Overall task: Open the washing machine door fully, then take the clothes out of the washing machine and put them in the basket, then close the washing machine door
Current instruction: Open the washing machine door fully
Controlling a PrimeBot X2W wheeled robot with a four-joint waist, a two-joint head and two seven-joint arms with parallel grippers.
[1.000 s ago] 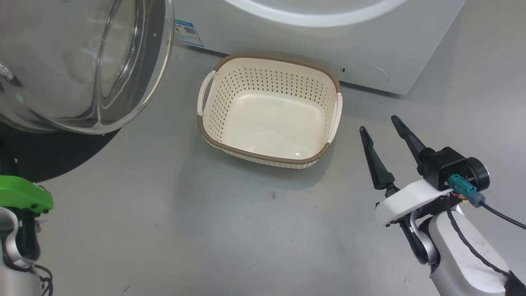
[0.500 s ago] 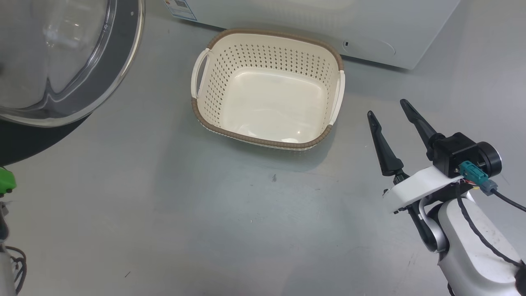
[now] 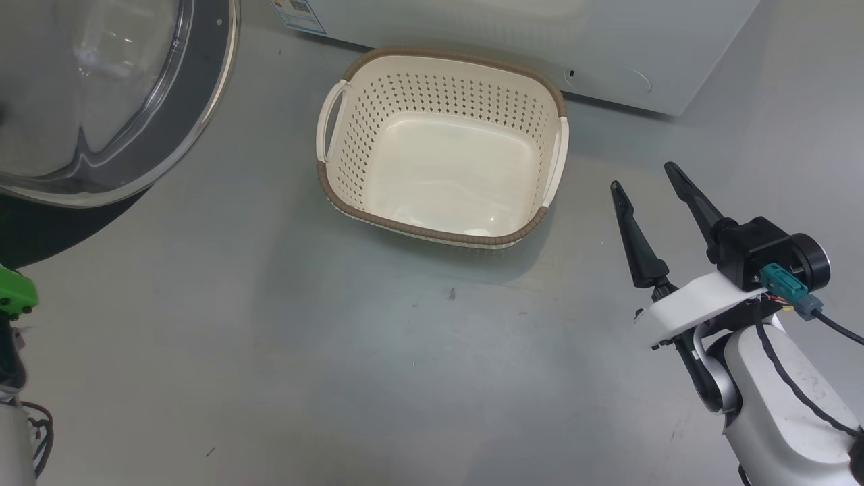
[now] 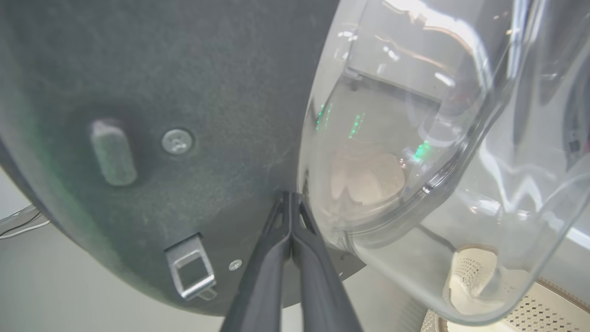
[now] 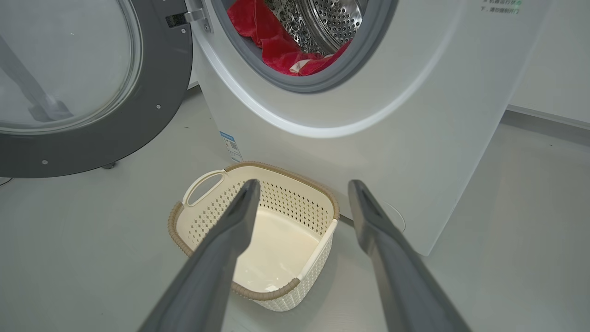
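The clothes (image 5: 279, 48) lie soft and limp at the front lip of the washing machine (image 5: 415, 115) drum. Pinch a bunched fold and expect it to trail. Your right gripper (image 3: 642, 177) hangs open near the basket (image 3: 432, 233). Your left gripper (image 4: 291, 200) is closed, its tips at the washing machine door (image 4: 138, 69).

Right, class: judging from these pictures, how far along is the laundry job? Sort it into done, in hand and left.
Done: the door stands swung wide open. In hand: the left gripper, shut, has its tips at the door's inner face; the right gripper hangs open beside the basket. Left: the red clothes lie in the washing machine, the basket is empty, and the door needs closing.
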